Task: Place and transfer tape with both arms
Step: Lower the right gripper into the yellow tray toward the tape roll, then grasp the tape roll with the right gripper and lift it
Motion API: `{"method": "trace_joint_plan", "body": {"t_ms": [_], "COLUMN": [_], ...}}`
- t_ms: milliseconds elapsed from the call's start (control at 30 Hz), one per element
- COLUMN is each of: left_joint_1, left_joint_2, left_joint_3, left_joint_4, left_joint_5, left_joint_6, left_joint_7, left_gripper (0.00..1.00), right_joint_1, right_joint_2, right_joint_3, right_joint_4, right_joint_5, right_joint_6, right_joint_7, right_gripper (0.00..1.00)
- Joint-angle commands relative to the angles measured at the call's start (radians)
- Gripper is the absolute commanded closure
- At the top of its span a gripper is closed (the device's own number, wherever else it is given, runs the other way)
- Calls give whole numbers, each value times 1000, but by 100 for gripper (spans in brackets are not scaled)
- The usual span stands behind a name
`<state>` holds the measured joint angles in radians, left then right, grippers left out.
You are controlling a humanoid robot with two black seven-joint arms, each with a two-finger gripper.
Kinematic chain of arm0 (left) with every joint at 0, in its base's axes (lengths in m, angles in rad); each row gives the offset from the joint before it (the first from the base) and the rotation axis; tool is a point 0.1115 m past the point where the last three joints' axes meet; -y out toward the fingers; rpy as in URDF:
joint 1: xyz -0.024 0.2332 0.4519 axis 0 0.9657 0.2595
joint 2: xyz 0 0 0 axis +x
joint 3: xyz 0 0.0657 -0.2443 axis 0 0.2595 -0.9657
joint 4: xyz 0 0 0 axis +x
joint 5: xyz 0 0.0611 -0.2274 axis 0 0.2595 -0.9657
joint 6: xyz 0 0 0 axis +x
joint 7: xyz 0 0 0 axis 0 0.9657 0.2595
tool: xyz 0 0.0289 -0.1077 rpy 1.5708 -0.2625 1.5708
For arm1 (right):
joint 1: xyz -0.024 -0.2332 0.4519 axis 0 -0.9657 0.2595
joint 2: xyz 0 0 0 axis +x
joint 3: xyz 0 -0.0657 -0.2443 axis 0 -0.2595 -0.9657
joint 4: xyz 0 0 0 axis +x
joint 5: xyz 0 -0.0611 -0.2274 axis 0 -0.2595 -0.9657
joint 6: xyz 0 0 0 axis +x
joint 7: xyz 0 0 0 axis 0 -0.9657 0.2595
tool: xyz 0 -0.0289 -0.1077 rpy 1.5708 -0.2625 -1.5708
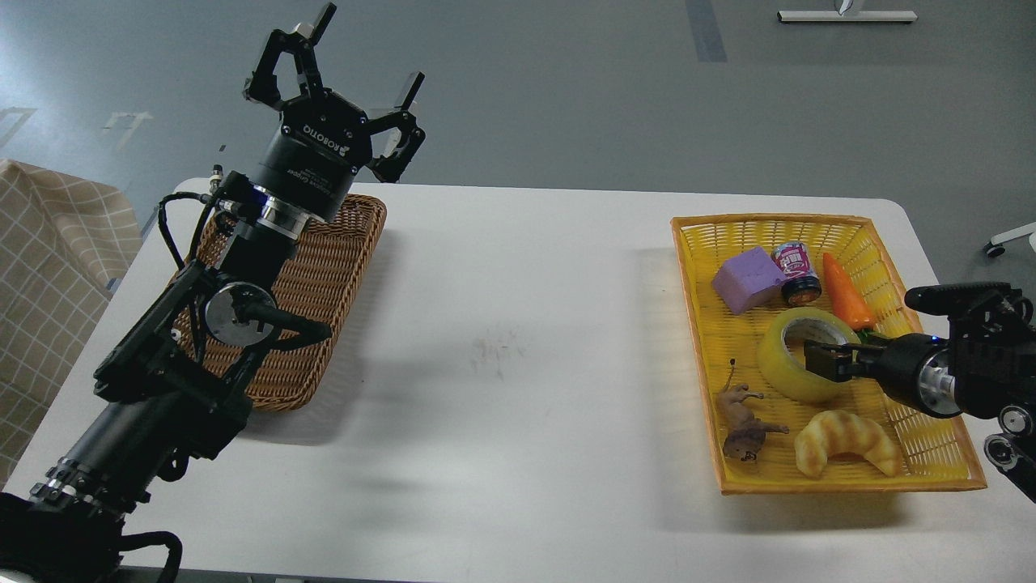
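Note:
The tape (781, 366), a yellow translucent roll with a pale core, lies flat in the yellow basket (850, 484) at the right of the table. My right gripper (825, 359) comes in from the right edge and sits low at the roll's right side, over its core hole. It is seen dark and end-on, so its fingers cannot be told apart. My left gripper (356, 61) is open and empty, raised high above the far end of the brown wicker basket (324, 267) at the left.
The yellow basket also holds a purple block (749, 278), a small can (797, 271), a carrot (846, 293), a croissant (846, 440) and a brown toy animal (745, 421). The white table (518, 324) lies between the baskets. A checked cloth (48, 267) hangs at the left.

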<state>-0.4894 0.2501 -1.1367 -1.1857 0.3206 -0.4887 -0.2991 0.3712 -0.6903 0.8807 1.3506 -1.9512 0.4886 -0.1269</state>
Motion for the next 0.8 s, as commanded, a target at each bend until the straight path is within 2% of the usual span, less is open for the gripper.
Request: {"method": "trace_joint_plan", "body": {"t_ms": [0,67,167,267,334,434,467,534,567,634,668,701,768], "left_joint_1": [2,2,2,2,2,2,2,2,2,2,2,2,2], "left_joint_2": [0,0,0,0,0,0,0,-2,-2,-2,-2,-2,-2], "left_joint_3": [0,0,-1,-12,-12,-12,-12,-12,-12,-12,-12,-12,-12], "left_joint_4": [0,0,0,0,0,0,0,0,0,0,0,0,0], "left_joint_5": [0,0,0,0,0,0,0,0,0,0,0,0,0], "left_joint_6": [0,0,0,0,0,0,0,0,0,0,0,0,0], "left_joint_7": [0,0,0,0,0,0,0,0,0,0,0,0,0], "left_gripper": [2,2,2,2,2,2,2,2,2,2,2,2,2], "right_joint_1": [0,0,0,2,3,5,6,9,9,11,12,14,15], "right_joint_2": [0,0,2,12,14,15,15,15,15,14,14,12,9], "right_joint_3": [-2,-3,-3,-5,-11,-23,-29,-37,-38,-40,-42,-42,-40], "right_joint_4": [-1,-2,-18,-48,-57,-62,-62,-64,-68,-73,-76,-76,-73], "right_joint_5": [2,0,2,2,3,3,3,3,5,5,6,8,9], "right_joint_6": [0,0,0,0,0,0,0,0,0,0,0,0,0], "right_joint_7": [0,0,0,0,0,0,0,0,0,0,0,0,0], "right_gripper": [15,21,22,28,39,44,54,63,72,83,96,100,100]}}
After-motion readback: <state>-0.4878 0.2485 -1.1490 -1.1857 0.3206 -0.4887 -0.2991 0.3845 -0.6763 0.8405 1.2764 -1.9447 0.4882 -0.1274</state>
